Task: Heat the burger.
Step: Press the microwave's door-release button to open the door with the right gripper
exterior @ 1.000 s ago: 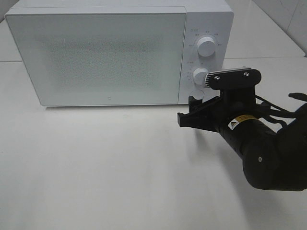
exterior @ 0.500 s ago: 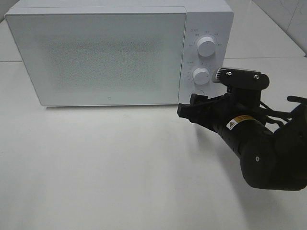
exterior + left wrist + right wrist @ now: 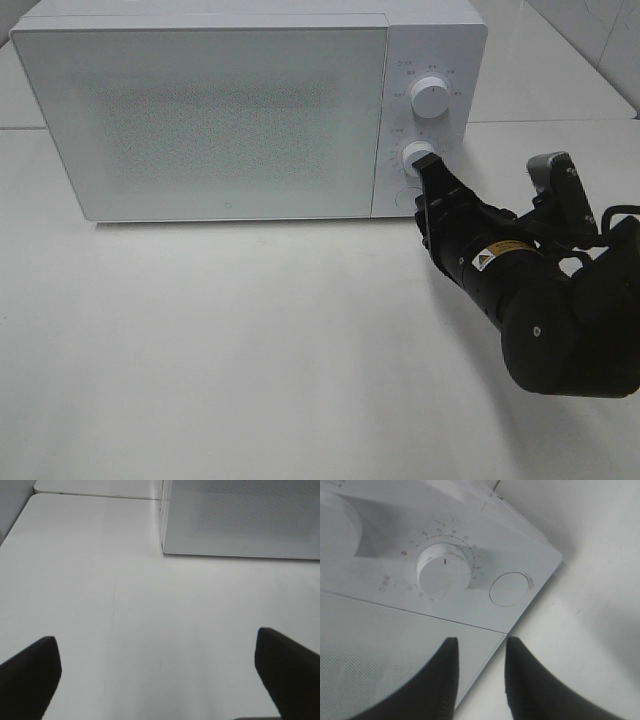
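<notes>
Right end effector point(image 3: 479, 647), fingers slightly parted and pinching nothing, hovers just before the control panel point(image 3: 442, 128) of the microwave point(image 3: 430, 35). The door seam point(image 3: 420, 613) lines up between its tips, with the round button point(image 3: 509, 588) and lower dial point(image 3: 444, 570) just beyond. Left end effector point(image 3: 155, 640), spread wide and empty, hangs over the tabletop point(image 3: 125, 580), well apart from the panel. We see no burger; we judge it sits behind the shut frosted door point(image 3: 200, 120), farther in.
</notes>
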Robot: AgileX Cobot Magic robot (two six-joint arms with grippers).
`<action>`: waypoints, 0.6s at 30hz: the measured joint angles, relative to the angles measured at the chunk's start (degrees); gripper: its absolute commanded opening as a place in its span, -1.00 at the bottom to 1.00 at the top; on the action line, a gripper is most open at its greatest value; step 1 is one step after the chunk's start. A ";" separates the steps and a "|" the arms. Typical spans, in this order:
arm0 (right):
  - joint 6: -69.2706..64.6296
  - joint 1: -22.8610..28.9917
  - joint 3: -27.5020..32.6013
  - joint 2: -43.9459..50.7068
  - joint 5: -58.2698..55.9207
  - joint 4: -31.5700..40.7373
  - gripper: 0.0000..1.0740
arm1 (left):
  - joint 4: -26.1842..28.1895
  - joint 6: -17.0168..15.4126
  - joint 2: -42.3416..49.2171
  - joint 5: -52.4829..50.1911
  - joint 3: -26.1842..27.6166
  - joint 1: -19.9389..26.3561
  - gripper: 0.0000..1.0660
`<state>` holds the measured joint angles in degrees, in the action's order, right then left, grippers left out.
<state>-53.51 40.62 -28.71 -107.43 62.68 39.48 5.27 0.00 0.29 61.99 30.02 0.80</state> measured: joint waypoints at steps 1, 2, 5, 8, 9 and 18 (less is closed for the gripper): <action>-4.53 0.00 0.00 0.00 0.00 0.00 -0.64 | 0.00 0.00 0.00 0.00 0.00 0.00 0.87; -6.70 0.00 0.00 0.00 0.00 0.00 -0.68 | 0.00 0.00 0.00 0.00 0.00 0.00 0.87; -12.15 0.00 0.00 0.00 0.00 0.00 -0.80 | 0.00 0.00 0.00 0.00 0.00 0.00 0.87; -14.61 0.00 0.00 0.00 -0.29 0.00 -0.89 | 0.00 0.00 0.00 0.00 0.00 0.00 0.87; -16.73 0.00 0.00 0.00 -0.97 0.11 -0.94 | 0.00 0.00 0.00 0.00 0.00 0.00 0.87; -20.51 0.00 -2.64 -0.63 -5.96 2.35 -1.00 | 0.00 0.00 0.00 0.00 0.00 0.00 0.87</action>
<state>-74.03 40.62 -31.34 -108.06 56.72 41.83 5.27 0.00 0.29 61.99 30.02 0.80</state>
